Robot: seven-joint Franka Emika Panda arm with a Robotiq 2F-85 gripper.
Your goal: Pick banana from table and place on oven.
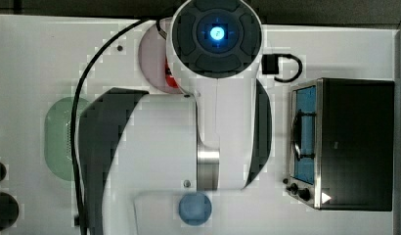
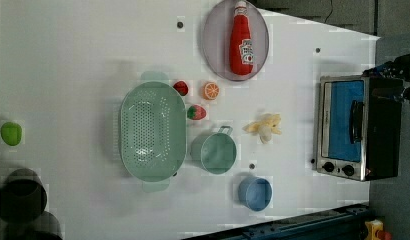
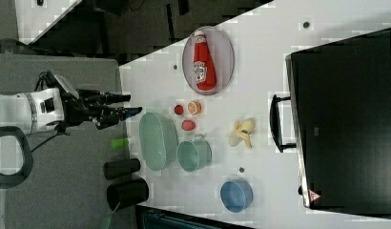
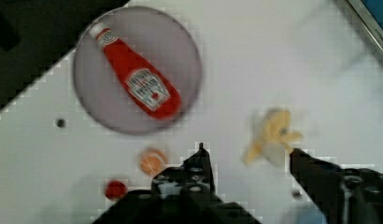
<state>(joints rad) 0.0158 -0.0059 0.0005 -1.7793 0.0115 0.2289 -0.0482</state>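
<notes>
The pale yellow banana (image 2: 264,127) lies on the white table (image 2: 68,75) between the teal pot and the oven (image 2: 355,127). The right view has the banana (image 3: 241,131) just left of the oven's handle, beside the oven's black top (image 3: 346,119). My gripper (image 3: 134,105) stands open and empty at the right view's left, far from the banana. In the wrist view the banana (image 4: 271,135) lies on the table beyond my open gripper (image 4: 248,156), and the black fingertips (image 4: 201,158) hold nothing. In the top view my arm hides the banana, and the oven (image 1: 360,142) is at the top view's right.
A ketchup bottle (image 2: 241,42) lies on a grey plate (image 2: 213,45). A green colander (image 2: 152,131), a teal pot (image 2: 215,151), a blue cup (image 2: 255,193), two strawberries (image 2: 195,112) and an orange slice (image 2: 211,90) are on the table. Black cups (image 2: 20,197) stand at one end.
</notes>
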